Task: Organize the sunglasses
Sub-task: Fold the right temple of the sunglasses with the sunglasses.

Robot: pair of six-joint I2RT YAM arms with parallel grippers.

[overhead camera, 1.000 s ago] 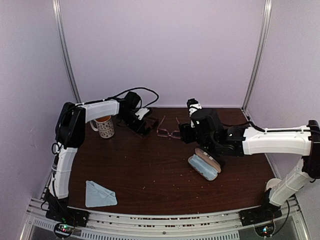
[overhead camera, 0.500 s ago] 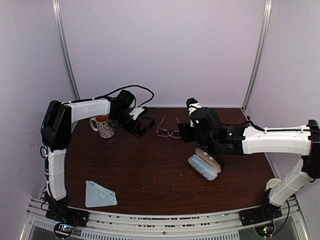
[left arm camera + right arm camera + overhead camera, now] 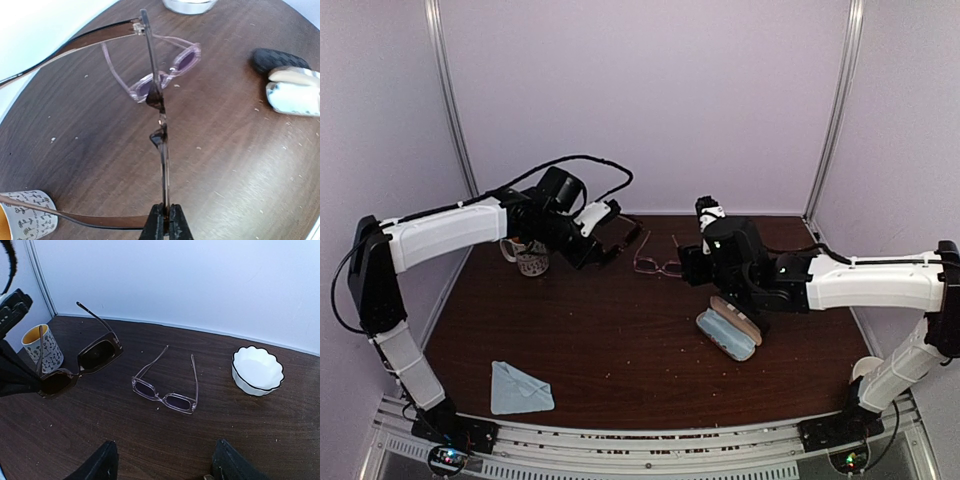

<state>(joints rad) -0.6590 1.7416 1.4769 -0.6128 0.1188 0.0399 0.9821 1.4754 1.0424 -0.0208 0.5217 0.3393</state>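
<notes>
1. The left end effector is pressed together on the frame of the dark sunglasses, pinching them above the tabletop toward 11 o'clock, arms unfolded.
2. The pink glasses lie unfolded on the tabletop near 12 o'clock.
3. The right end effector is spread and holds nothing, at 3 o'clock of the pink glasses.
4. A mug stands at 9 o'clock of the dark sunglasses.

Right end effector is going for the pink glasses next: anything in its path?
Nothing visible does. The pink glasses lie straight ahead of the open right end effector. The white bowl sits off to one side, and the dark sunglasses, clamped in the left end effector, hang off to the other.
</notes>
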